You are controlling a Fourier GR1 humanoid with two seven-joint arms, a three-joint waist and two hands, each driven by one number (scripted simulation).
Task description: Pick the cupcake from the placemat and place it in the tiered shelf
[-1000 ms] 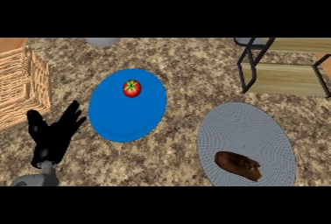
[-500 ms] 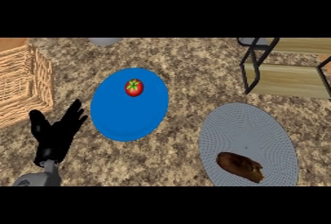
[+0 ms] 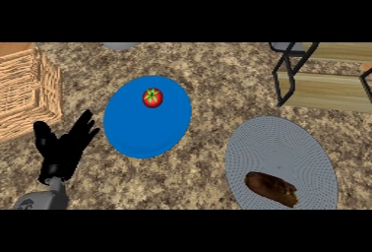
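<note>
A brown cupcake lies on its side on the grey round placemat at the lower right. The tiered shelf, black frame with wooden boards, stands at the upper right. My left hand rests open at the lower left, fingers up, well away from the cupcake and just left of the blue plate. The right hand does not show.
A blue plate in the middle carries a red tomato. A wicker basket stands at the left edge. A grey object peeks in at the top. The counter is speckled brown stone.
My left hand has kept its open pose, its fingers still pointing up toward the plate. The cupcake, plate and shelf have not moved.
</note>
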